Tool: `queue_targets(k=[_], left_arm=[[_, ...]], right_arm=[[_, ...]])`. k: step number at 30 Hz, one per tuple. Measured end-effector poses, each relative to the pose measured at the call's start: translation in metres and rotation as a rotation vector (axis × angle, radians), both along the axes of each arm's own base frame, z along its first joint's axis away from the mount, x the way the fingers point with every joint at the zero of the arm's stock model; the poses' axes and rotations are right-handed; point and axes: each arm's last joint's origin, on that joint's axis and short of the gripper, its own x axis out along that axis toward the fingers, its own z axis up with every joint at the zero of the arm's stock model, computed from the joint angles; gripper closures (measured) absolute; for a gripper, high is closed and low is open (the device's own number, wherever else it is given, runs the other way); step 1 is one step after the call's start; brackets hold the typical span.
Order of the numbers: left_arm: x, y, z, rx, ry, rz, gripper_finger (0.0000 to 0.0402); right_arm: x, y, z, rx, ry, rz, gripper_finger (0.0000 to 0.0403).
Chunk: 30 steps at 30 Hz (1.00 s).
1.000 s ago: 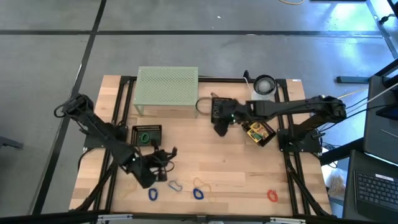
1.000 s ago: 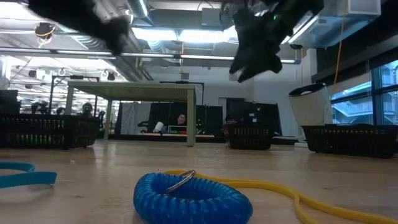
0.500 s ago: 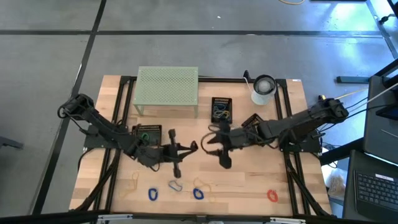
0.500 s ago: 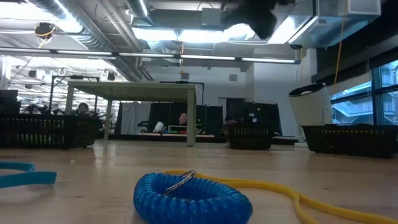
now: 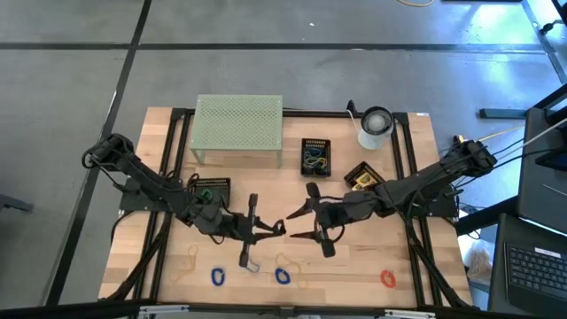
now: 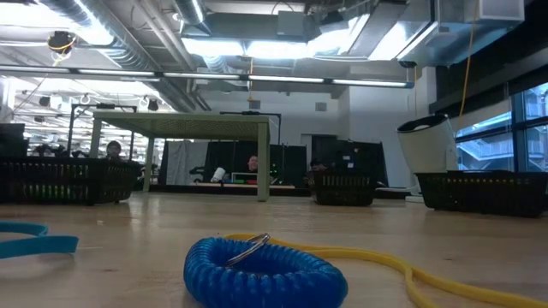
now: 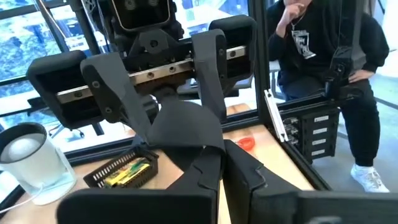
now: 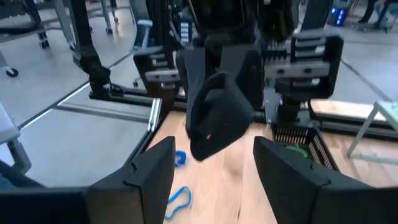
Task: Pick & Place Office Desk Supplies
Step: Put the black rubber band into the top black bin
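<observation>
- Jaws first: the left gripper [image 5: 282,228] is pinched fully shut near the middle of the counter [image 5: 354,266], and the right gripper [image 5: 299,222] faces it with its jaws spread wide; the two tips nearly meet.
- From the right wrist view, something dark and folded hangs between the left arm's closed jaws; I can't make out what it is, possibly a small black clip [image 8: 216,118].
- My read is that this is a hand-over step: the left arm offers its piece and the right arm stands ready to take it.
- Most supplies lie loose along the front edge: two blue loop clips [image 5: 218,276] and [image 5: 282,276], a light-blue loop clip [image 5: 248,264], a red one [image 5: 387,278] off to the right, and thin tan rubber bands [image 5: 190,260].
- Black trays sit further back: one with a green loop clip [image 5: 208,194], one with mixed pieces [image 5: 315,156], one holding a yellow-green crayon box [image 5: 364,180].
- A pale-green mesh stand [image 5: 237,124] and a white container [image 5: 376,123] occupy the rear.
- Next, I'd expect the right jaws to need to close squarely around the dark piece before the left lets go; a misaligned grab could drop it.
</observation>
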Motion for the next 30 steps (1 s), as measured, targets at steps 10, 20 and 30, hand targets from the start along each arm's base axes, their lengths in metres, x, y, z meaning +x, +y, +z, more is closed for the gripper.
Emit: queue_targets(k=[10, 20, 30], left_arm=[[0.016, 0.011, -0.009, 0.126, -0.023, -0.013, 0.0399], [0.025, 0.026, -0.008, 0.121, -0.044, -0.019, 0.0398], [0.026, 0.03, -0.008, 0.102, -0.044, -0.005, 0.0397]], right_arm=[[0.002, -0.001, 0.004, 0.04, -0.037, -0.01, 0.0183], [0.002, -0.001, 0.004, 0.044, -0.037, -0.011, 0.0183], [0.002, -0.003, 0.005, 0.113, -0.033, -0.098, 0.0224]])
